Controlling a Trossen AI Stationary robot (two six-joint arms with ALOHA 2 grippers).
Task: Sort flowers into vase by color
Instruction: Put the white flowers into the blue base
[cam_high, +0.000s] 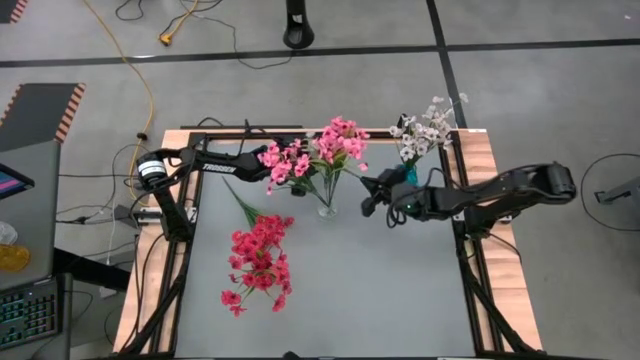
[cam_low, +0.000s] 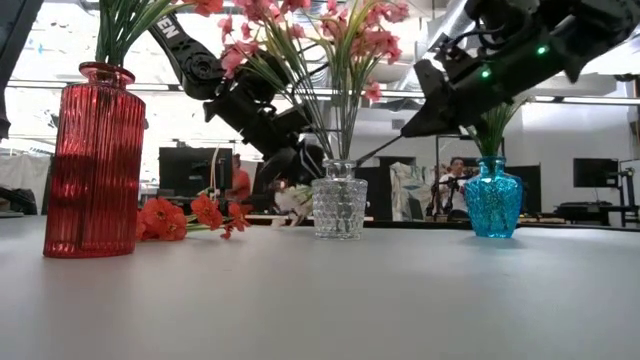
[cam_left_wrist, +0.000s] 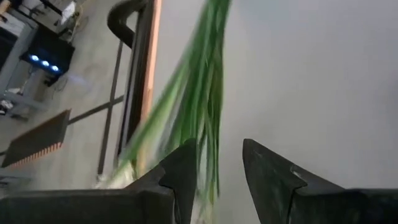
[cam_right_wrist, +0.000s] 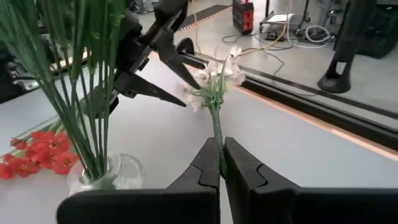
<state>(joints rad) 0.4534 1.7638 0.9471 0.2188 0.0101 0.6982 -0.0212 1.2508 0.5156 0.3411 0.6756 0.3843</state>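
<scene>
Left hand (cam_left_wrist: 219, 168) with its two dark fingers (cam_left_wrist: 184, 171) parted, blurred green stems (cam_left_wrist: 199, 93) passing between them, pale grey table (cam_left_wrist: 311, 74) beyond, wooden table edge (cam_left_wrist: 148, 68), floor (cam_left_wrist: 68, 74) past it

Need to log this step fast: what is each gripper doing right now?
Left gripper: open, beside the green stems.
Right gripper: shut on a white flower sprig.

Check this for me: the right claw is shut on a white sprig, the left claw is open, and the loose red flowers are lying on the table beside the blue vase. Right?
Not quite. The red flowers lie away from the blue vase; in the low view they sit between the red vase and the clear vase. The rest holds: the right claw is shut on a white sprig, and the left claw is open.
</scene>
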